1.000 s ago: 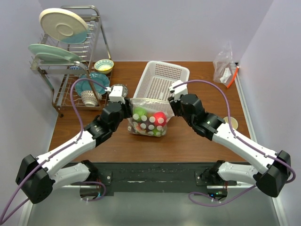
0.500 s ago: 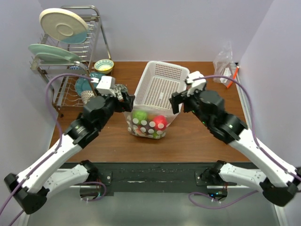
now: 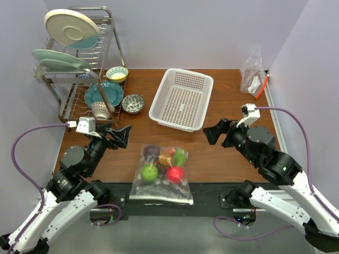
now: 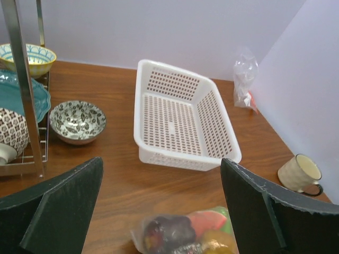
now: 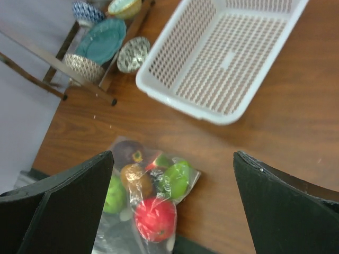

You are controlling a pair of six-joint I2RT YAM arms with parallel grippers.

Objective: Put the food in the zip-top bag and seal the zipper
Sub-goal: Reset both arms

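The clear zip-top bag (image 3: pixel 161 173) lies flat at the table's near edge, its mouth end overhanging the black base strip. The food is inside: a red apple (image 3: pixel 175 174), green balls (image 3: pixel 148 172), a dark purple piece (image 3: pixel 152 152). The pale zipper (image 3: pixel 161 199) runs along the near edge; I cannot tell whether it is sealed. My left gripper (image 3: pixel 119 135) is open and empty, raised left of the bag. My right gripper (image 3: pixel 216 132) is open and empty, raised to its right. The bag shows between the open fingers in the left wrist view (image 4: pixel 183 235) and the right wrist view (image 5: pixel 151 203).
A white basket (image 3: pixel 181 99) stands empty behind the bag. A dish rack (image 3: pixel 79 63) with plates and bowls is at the back left, with a patterned bowl (image 3: pixel 132 103) beside it. Another clear bag with a red-orange strip (image 3: pixel 253 76) is at the back right. A mug (image 4: pixel 299 173) sits at the right.
Both grippers let go of the bag's top corners and drew back and apart toward me. The bag went from hanging before the basket to lying flat at the near edge.
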